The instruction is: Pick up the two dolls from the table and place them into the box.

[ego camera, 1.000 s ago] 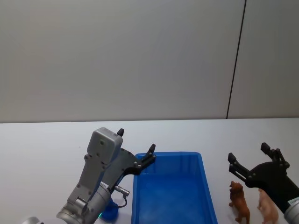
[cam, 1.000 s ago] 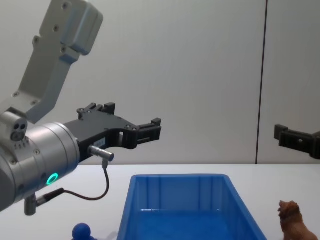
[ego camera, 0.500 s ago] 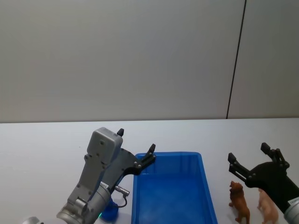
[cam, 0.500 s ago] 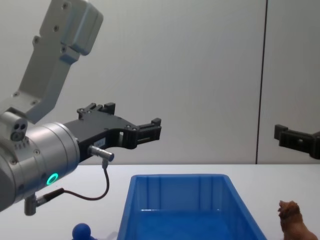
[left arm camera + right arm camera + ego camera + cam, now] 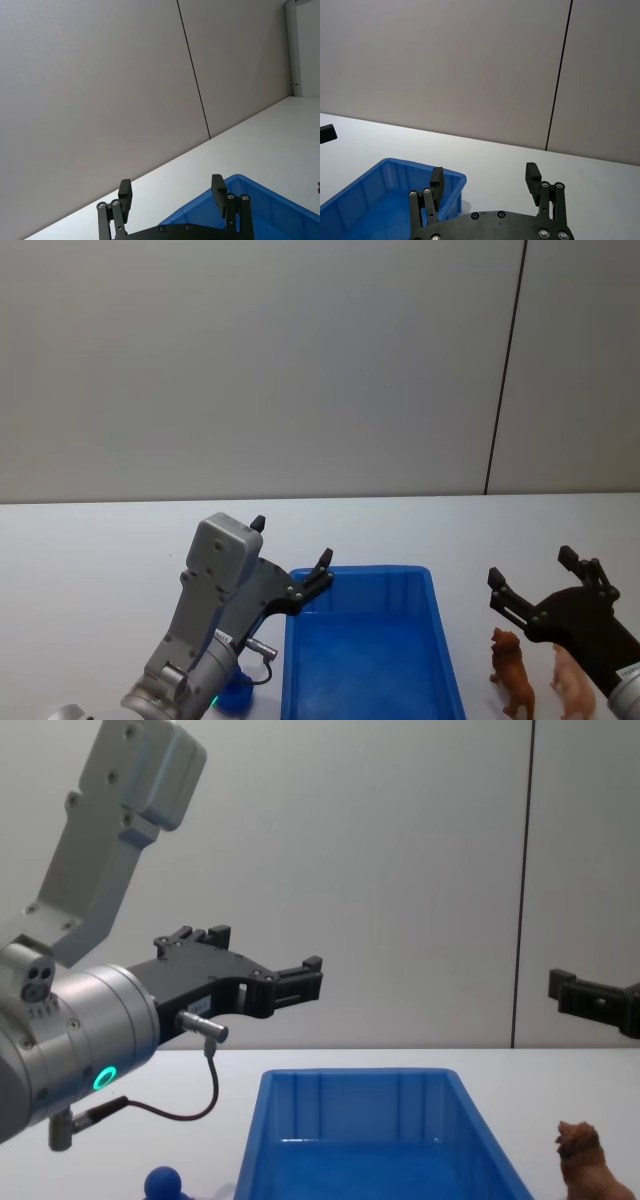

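The bright blue box (image 5: 360,571) sits open-topped in the middle of the white table. A shaggy brown lion doll (image 5: 512,672) and a pale pink pig doll (image 5: 572,685) stand just right of it. A blue round-headed doll (image 5: 235,695) sits at the box's left, partly behind my left arm. My left gripper (image 5: 292,542) hovers open and empty above the box's far left corner. My right gripper (image 5: 531,567) hangs open and empty above the lion and pig. The chest view shows the box (image 5: 355,1074), the lion (image 5: 585,1160) and the blue doll (image 5: 163,1183).
A grey wall with a dark vertical seam (image 5: 505,370) rises behind the table. White tabletop (image 5: 100,550) stretches to the left and behind the box. The left arm's cable (image 5: 205,1095) loops down beside the box's left wall.
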`<state>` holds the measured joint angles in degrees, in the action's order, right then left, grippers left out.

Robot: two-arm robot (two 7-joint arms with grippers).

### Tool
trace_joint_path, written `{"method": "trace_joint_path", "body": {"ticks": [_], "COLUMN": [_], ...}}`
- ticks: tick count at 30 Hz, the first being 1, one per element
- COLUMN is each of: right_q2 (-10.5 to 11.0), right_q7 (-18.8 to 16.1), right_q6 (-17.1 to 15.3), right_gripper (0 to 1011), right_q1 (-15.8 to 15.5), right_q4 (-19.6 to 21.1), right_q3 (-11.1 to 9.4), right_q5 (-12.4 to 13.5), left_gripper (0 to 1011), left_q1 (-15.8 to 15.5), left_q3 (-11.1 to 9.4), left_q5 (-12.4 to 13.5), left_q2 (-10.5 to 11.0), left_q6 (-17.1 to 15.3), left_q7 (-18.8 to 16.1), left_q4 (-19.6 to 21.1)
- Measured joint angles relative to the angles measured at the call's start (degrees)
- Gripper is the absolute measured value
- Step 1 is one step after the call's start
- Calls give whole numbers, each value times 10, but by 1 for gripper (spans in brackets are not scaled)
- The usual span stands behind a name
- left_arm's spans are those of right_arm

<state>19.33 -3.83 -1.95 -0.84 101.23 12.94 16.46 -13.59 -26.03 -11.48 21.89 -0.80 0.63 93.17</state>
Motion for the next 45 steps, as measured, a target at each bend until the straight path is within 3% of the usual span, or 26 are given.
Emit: {"method": "trace_joint_path", "body": {"ticks": [13,29,45], "right_q2": [7,12,2], "right_q7": [23,83,100], "right_q6": [-15,-78,-119], "right_gripper": [1001,1001,1001], "right_q1": [-6,-23,-36], "right_q4": [0,3,-11], "right_q3": [-10,-21,-17], "right_q5": [1,-3,-15], "left_gripper": [1001,1001,1001], "left_q1": [0,0,0], "left_q3": [0,0,0], "left_q5": [0,0,0], "left_q2": [0,0,0], "left_q6": [0,0,0], "left_q7": [0,0,0], "left_q4": [0,0,0]}}
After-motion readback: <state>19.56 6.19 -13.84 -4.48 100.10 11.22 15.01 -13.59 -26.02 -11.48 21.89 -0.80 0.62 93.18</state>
